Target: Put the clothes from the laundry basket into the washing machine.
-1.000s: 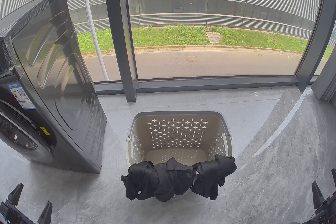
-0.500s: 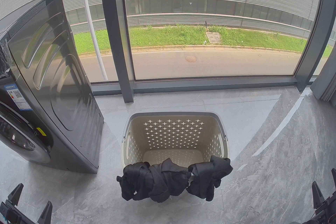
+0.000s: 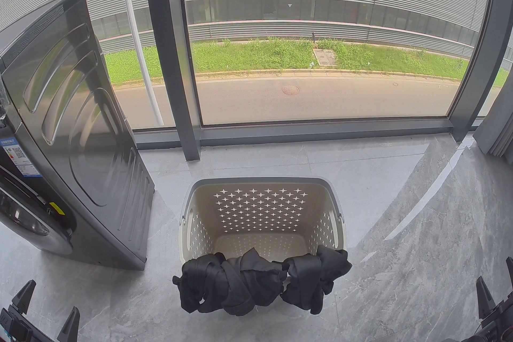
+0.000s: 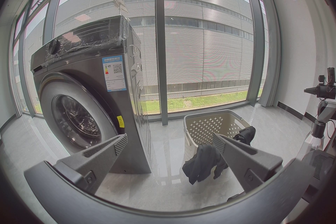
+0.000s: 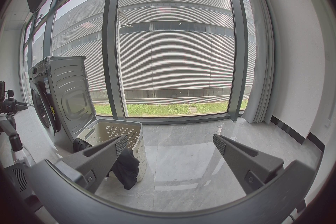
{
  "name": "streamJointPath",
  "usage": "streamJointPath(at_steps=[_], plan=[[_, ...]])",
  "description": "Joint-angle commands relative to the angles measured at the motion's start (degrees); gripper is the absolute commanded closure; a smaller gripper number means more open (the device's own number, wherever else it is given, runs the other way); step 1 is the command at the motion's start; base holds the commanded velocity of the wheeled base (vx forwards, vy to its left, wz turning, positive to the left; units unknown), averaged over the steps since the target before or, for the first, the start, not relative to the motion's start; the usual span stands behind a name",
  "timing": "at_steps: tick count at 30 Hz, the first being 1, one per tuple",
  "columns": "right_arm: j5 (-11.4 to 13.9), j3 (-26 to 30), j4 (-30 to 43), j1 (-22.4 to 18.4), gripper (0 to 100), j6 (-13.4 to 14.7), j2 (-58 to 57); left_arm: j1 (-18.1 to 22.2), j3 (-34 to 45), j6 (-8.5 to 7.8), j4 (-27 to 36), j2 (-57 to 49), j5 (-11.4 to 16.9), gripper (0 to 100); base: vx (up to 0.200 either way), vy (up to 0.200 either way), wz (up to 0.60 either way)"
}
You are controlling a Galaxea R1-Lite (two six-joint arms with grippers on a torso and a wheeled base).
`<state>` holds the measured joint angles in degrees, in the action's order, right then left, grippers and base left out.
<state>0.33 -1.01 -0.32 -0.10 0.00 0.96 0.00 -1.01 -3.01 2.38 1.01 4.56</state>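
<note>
A beige laundry basket (image 3: 262,209) stands on the floor straight ahead. Black clothes (image 3: 251,284) hang in a twisted bundle over its near rim. To the left stands the dark grey washing machine (image 3: 69,134), its round front door (image 4: 75,121) facing away from the basket. My left gripper (image 3: 49,303) is low at the near left, open and holding nothing, well short of the clothes (image 4: 203,165). My right gripper (image 3: 496,276) is low at the near right, also open and holding nothing, with the basket (image 5: 115,133) and clothes (image 5: 126,168) off to its side.
A glass window wall with a dark pillar (image 3: 171,65) runs behind the basket. A curtain (image 3: 497,124) hangs at the far right. Grey marble floor (image 3: 417,231) lies open to the right of the basket and between it and the washer.
The whole head picture has shifted, so the camera moved: basket and washer now sit lower and further left. Both grippers hold the same place in the picture, still open.
</note>
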Motion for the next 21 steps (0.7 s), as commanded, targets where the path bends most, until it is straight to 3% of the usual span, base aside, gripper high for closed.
streamJointPath(at_steps=[1,12,18,21], plan=[[0.02,1.01,-0.03,0.01,0,0.00,-0.88,0.00,1.01,0.02,0.00,-1.01,0.01,0,0.000,0.000,0.00],[0.02,1.01,0.05,0.01,0,0.00,-0.88,0.00,1.01,0.11,0.00,-1.01,0.01,0,0.000,0.000,0.00],[0.02,1.01,-0.03,0.01,0,0.00,-0.88,0.00,1.01,0.02,0.00,-1.01,0.01,0,0.200,0.000,0.00],[0.02,1.01,0.05,0.01,0,0.00,-0.88,0.00,1.01,-0.07,0.00,-1.01,0.01,0,0.000,0.000,0.00]])
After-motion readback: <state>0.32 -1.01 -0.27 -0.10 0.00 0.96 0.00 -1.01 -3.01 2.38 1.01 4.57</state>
